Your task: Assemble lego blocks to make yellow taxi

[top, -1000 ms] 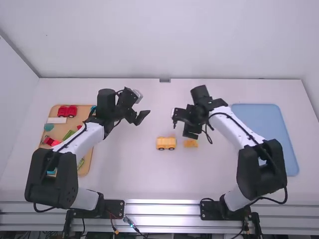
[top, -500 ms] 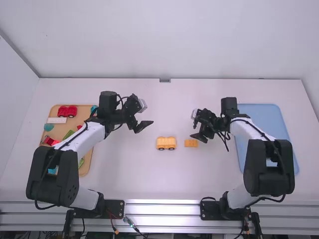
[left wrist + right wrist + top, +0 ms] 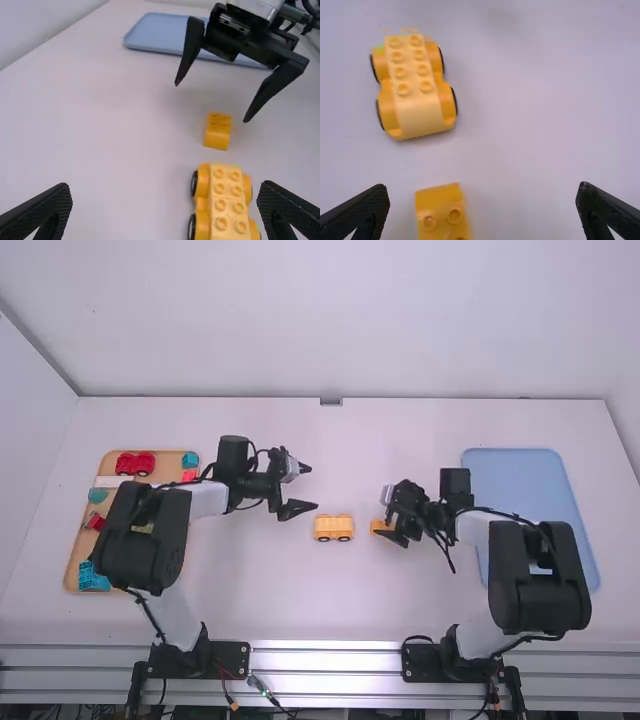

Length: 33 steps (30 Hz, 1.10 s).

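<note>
The yellow wheeled base (image 3: 333,528) stands mid-table, its studs up in the left wrist view (image 3: 229,202) and right wrist view (image 3: 412,85). Just right of it lies a small yellow block (image 3: 377,526), separate from the base; it shows in the left wrist view (image 3: 218,131) and right wrist view (image 3: 441,212). My left gripper (image 3: 313,487) is open and empty, beyond and left of the base, fingers wide apart in its wrist view (image 3: 165,200). Over the small block, my right gripper (image 3: 386,523) is open, not touching it; its own view (image 3: 482,200) has the block between and beyond its fingers.
At the left a wooden tray (image 3: 72,575) holds a red wheeled piece (image 3: 135,463), a teal block (image 3: 88,578) and several others, partly covered by the left arm. A blue tray (image 3: 520,475) lies at the right, partly under the right arm.
My left gripper has moved right, toward the base, still open. The right arm has drawn back to the right and toward the camera, and its gripper is now over the small block.
</note>
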Tool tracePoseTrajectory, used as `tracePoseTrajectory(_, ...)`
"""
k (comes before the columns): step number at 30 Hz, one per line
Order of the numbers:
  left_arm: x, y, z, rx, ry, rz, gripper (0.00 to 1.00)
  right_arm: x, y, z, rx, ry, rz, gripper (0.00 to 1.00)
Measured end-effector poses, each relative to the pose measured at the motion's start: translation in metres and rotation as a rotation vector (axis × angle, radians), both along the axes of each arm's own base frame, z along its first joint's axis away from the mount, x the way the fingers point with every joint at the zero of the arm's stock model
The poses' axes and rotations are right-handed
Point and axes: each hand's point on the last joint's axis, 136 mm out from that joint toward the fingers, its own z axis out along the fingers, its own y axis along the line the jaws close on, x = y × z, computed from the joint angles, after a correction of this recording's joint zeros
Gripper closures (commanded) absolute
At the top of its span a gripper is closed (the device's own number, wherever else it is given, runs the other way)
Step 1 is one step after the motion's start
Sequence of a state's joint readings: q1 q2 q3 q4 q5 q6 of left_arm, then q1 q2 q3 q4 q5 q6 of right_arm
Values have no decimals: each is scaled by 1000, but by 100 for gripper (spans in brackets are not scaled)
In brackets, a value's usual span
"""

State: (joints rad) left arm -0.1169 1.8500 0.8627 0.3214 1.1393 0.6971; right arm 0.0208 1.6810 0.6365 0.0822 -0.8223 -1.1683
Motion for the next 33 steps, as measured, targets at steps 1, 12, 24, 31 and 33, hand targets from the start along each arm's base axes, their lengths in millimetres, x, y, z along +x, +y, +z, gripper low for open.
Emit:
tracePoseTrajectory(1, -2, -2, -2, -9, 7, -13, 1, -2, 1, 2, 15, -1, 10, 1)
tracePoseTrajectory(12, -32, -37, -21, 28, 15, -141, 1, -8, -3, -25, 138, 98, 53, 1)
tracePoseTrajectory(24, -37, -38, -30, 60, -40, -154, 1, -6, -1, -39, 147, 205, 180, 11)
tracePoseTrajectory(31, -44, -36, -36, 49, -112, -154, 1, -5, -10, -53, 167, 199, 179, 28)
tracePoseTrajectory(33, -43, -36, -35, 43, -123, -143, 1, -5, -13, -56, 170, 198, 177, 34)
